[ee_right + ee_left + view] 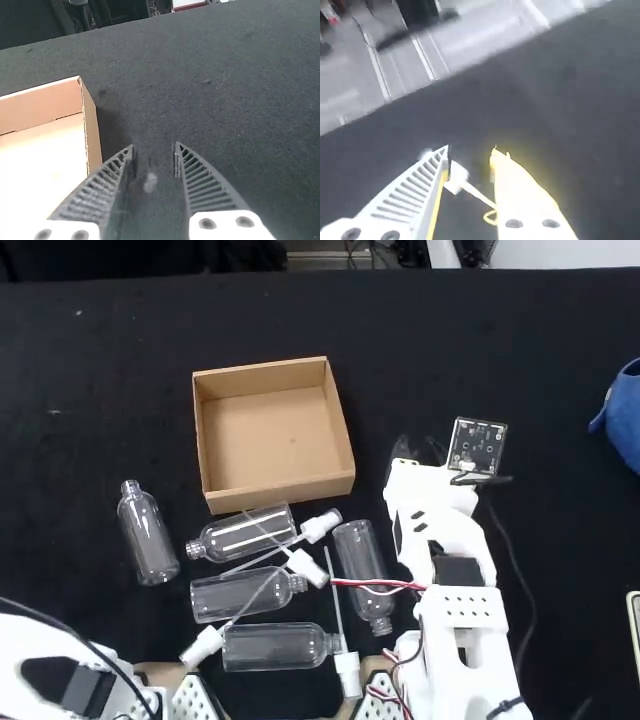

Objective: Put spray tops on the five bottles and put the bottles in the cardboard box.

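Nothing is finished: the brown cardboard box (262,373) sits empty, five clear plastic bottles (245,593) lie uncapped on its near side among loose white spray tops (320,528), and the left gripper (469,155) is shut and the right gripper (152,155) stands partly open.

**Work surface and surroundings.**
A table (100,340) draped in matte black cloth spans the high view, its fabric flecked with pale lint. Beyond its far edge lie dark shapes and loose cables (372,252). A blue object (625,420) sits at the right edge of that view. In the left wrist view, a grey floor (395,65) marked with pale lines lies past the table's edge.
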Robot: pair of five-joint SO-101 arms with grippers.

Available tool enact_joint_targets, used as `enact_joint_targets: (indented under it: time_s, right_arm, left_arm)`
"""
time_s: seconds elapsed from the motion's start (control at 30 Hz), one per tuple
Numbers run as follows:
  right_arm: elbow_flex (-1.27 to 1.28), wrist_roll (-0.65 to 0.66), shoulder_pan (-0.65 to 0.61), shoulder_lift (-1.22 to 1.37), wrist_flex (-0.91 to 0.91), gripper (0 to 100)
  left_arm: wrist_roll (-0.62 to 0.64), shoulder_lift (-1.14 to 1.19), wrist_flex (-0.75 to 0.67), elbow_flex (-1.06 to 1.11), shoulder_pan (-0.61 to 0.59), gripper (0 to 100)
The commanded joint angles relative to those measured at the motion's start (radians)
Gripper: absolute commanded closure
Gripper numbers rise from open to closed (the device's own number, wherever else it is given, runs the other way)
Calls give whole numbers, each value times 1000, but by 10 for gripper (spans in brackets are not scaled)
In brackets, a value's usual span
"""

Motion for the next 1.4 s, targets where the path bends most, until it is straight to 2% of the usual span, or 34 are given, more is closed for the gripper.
enact_joint_targets:
  time_s: [0.0,0.3,0.43,0.5,0.63,0.8,1.03,1.37]
  right_arm:
    - [-16,5,-18,1,-32,890]
    - [-13,5,-18,1,-32,890]
    - [-13,5,-18,1,-32,890]
    - [-12,5,-18,1,-32,890]
    - [-12,5,-18,1,-32,890]
    - [-12,5,-18,1,-32,890]
    - [-12,5,-20,1,-32,890]
    - [-13,5,-20,1,-32,890]
  left_arm:
    - [-11,48,-176,-19,-47,970]
    - [-11,203,-440,-7,-97,970]
    - [-14,235,-594,97,-110,970]
    - [-57,235,-654,179,-111,970]
    - [-80,233,-681,271,-113,970]
    - [-80,233,-477,185,-105,970]
    - [-81,233,-46,-28,-38,970]
    - [-80,206,290,-24,88,970]
